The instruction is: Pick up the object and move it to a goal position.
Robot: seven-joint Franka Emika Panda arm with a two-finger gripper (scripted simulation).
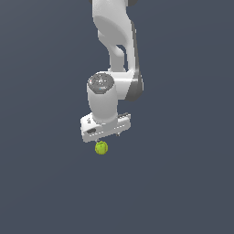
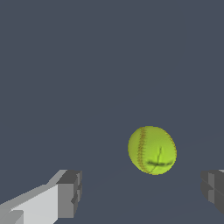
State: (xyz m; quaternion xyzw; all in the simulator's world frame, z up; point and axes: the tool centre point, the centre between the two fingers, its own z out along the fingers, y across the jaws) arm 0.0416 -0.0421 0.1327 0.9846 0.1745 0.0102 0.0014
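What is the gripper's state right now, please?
Gripper: open, holding nothing; the yellow-green ball sits apart from both fingers, not gripped.

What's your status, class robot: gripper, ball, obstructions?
Gripper open, above ball. Ball below fingers, ungrasped. No obstructions seen.
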